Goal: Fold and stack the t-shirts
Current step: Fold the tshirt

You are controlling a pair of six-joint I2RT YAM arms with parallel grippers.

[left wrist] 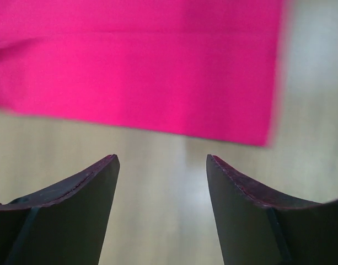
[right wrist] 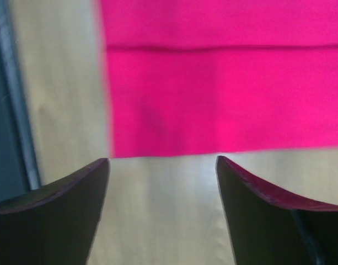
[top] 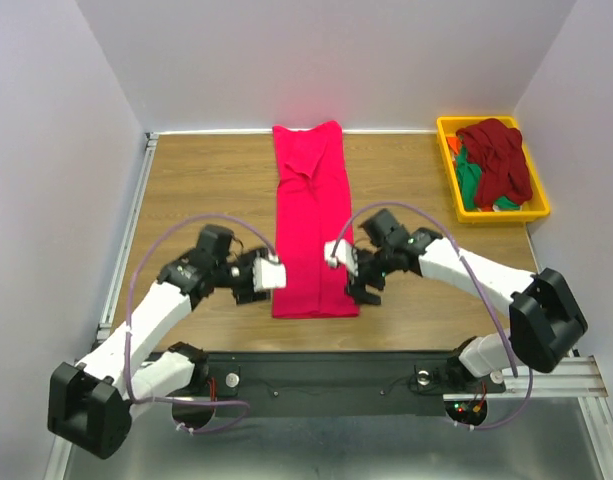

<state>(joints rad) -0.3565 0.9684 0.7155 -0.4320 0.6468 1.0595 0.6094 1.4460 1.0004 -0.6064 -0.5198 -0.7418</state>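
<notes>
Left gripper (left wrist: 160, 160) and right gripper (right wrist: 162, 160), jaws spread wide and empty, flank the pink t-shirt (top: 311, 220) near hem, probably staged to pinch corners for folding.

On the wooden table (top: 206, 190) lies a pink shirt (top: 311, 220), folded into a long strip; a yellow tray (top: 506, 214) sits far right.

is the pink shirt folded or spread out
Partly folded: the pink shirt lies as a long narrow strip, no sleeves sticking out, not yet folded end to end.
</notes>
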